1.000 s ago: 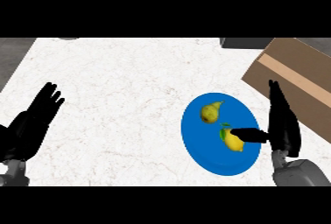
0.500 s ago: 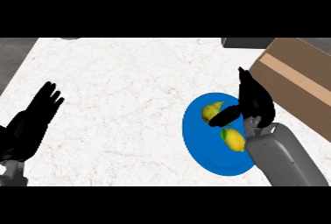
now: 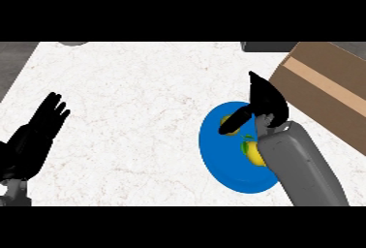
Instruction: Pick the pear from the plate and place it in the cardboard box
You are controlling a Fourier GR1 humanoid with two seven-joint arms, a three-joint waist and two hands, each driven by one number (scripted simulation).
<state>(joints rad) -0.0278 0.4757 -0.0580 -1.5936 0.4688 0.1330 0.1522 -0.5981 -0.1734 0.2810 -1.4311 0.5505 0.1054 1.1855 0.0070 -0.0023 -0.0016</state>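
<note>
The right hand (image 3: 263, 102) hangs over the far part of the blue plate (image 3: 220, 162). Its fingers are straight and point away, and its thumb sticks out to the left. It is not closed on anything.

Under the thumb a bit of yellow shows. I think this is the pear (image 3: 228, 117), but most of it is hidden. I cannot tell if the thumb touches it. A second yellow fruit (image 3: 251, 151) lies nearer on the same plate, just beside the grey forearm (image 3: 304, 169).

The cardboard box (image 3: 325, 82) sits to the right of the plate, on the far side.

The left hand (image 3: 34, 138) rests spread at the left edge of the white surface (image 3: 129, 92).

So the job looks like it has only begun. The pear is on the plate, not yet picked up. Grabbing, lifting, carrying it to the box and letting go are all left.
</note>
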